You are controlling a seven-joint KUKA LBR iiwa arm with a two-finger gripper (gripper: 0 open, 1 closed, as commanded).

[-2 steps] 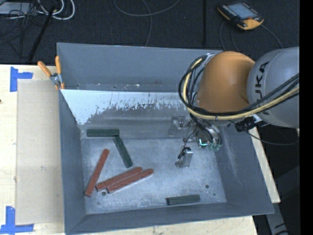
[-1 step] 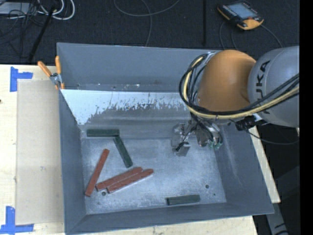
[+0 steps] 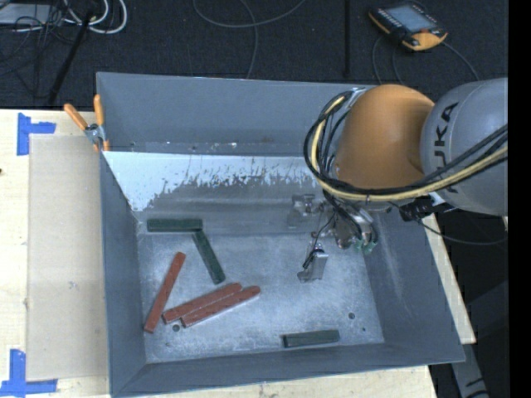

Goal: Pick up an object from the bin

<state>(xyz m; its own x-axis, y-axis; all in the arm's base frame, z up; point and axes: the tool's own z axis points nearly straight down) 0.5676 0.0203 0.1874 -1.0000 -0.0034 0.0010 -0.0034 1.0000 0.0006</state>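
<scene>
The grey metal bin (image 3: pixel 390 305) holds loose bars on its floor. Far left lies a dark green bar (image 3: pixel 174 225), with a second green bar (image 3: pixel 209 257) angled just beside it. Near left lie a reddish-brown bar (image 3: pixel 164 292) and a touching reddish-brown pair (image 3: pixel 211 303). A third green bar (image 3: pixel 310 338) lies near right.

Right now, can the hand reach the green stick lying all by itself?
Probably yes: the green stick lies alone on the bin floor near the hand, with nothing in between.
</scene>
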